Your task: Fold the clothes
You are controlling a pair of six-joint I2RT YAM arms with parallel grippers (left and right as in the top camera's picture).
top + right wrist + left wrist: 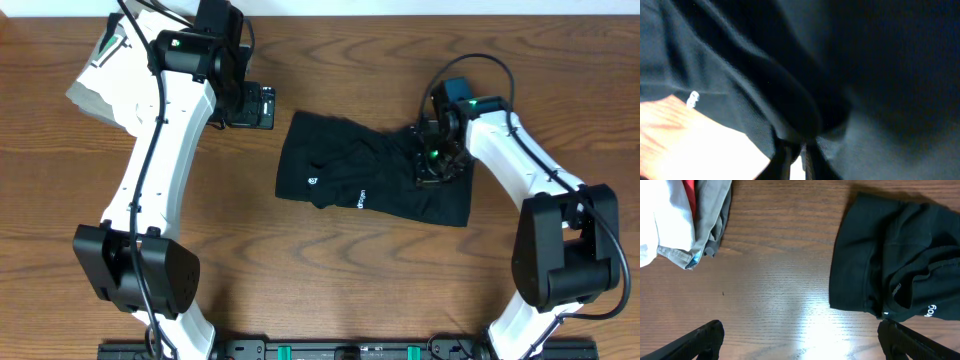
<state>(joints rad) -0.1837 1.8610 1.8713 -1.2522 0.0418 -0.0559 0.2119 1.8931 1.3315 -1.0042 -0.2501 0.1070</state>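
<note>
The black garment (375,180) lies partly folded and rumpled in the middle of the wooden table, with small white logo prints near its front left. My right gripper (432,160) sits on its right part, shut on a pinched fold of the black fabric (805,125), which fills the right wrist view. My left gripper (250,105) is open and empty, hovering over bare wood to the left of the garment. In the left wrist view its fingers (800,340) frame bare table, with the garment's edge (880,265) to the right.
A stack of folded white, olive-grey and red garments (100,85) lies at the table's far left corner, also in the left wrist view (685,220). Bare wood surrounds the black garment. Both arm bases stand at the table's front edge.
</note>
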